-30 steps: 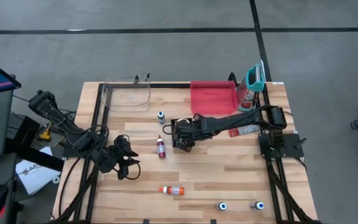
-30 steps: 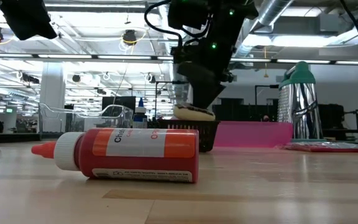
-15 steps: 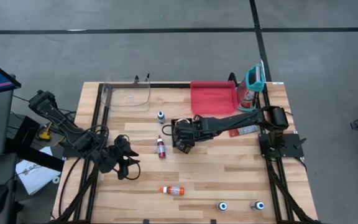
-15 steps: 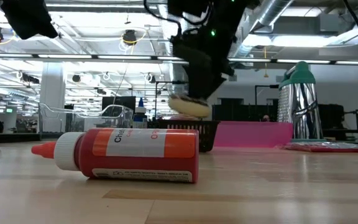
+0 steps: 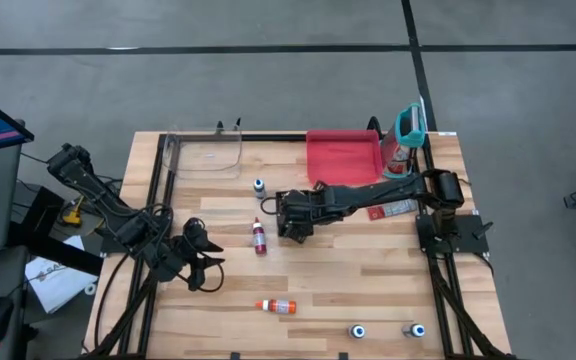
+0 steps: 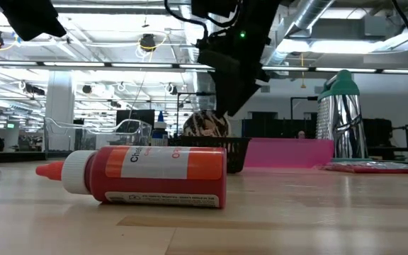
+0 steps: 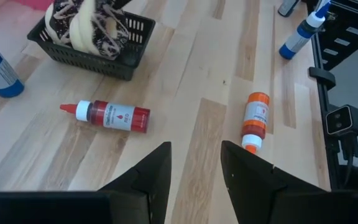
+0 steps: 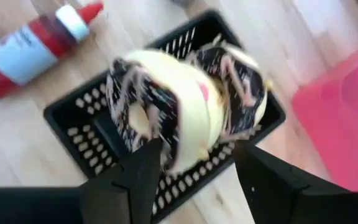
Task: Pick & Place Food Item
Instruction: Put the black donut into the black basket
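The food item is a chocolate donut with cream stripes (image 8: 185, 106). It stands on its edge inside a black mesh basket (image 8: 79, 130) in the middle of the table, and it also shows in the low view as the donut (image 6: 205, 124) and in the left wrist view as the donut (image 7: 92, 28). My right gripper (image 8: 194, 180) hangs open just above the basket (image 5: 290, 228), clear of the donut. My left gripper (image 7: 194, 174) waits open and holding nothing over the table's near left part (image 5: 203, 265).
A red bottle (image 5: 259, 238) lies left of the basket, and a blue-capped bottle (image 5: 259, 187) stands beyond it. An orange bottle (image 5: 278, 305) lies near the front edge. A red tray (image 5: 345, 155), a grater (image 5: 410, 125) and a clear container (image 5: 205, 152) line the far edge.
My right gripper has risen a little over the basket and opened. The donut, which lay flat between its fingertips a second ago, has dropped into the basket and now stands on its edge.
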Controlling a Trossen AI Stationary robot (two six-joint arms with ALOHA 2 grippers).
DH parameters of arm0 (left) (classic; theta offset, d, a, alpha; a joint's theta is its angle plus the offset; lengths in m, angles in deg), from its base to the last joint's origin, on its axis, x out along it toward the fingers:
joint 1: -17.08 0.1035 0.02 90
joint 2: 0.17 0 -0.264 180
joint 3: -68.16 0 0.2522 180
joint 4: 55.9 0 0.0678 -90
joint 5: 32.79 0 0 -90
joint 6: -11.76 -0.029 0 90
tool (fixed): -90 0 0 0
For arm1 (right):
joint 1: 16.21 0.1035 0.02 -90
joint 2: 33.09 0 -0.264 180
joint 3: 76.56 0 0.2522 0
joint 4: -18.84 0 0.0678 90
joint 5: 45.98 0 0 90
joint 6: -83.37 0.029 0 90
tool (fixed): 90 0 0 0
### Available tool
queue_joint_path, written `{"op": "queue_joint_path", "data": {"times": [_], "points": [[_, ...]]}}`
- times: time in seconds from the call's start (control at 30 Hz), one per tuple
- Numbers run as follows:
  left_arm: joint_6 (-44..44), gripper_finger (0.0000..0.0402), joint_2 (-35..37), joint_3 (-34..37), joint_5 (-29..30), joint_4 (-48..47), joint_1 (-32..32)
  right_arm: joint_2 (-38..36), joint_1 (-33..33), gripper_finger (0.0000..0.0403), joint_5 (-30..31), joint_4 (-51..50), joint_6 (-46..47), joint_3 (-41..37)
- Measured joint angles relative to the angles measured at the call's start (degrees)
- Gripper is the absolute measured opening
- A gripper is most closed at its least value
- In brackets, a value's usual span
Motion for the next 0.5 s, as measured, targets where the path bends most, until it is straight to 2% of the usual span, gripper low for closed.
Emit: {"op": "queue_joint_path", "data": {"times": [0.5], "points": [[-0.05, 0.0136, 0.00, 0.00, 0.66, -0.07, -0.07, -0.25, 3.04, 0.0197, -2.20, -2.41, 7.36, -0.02]]}}
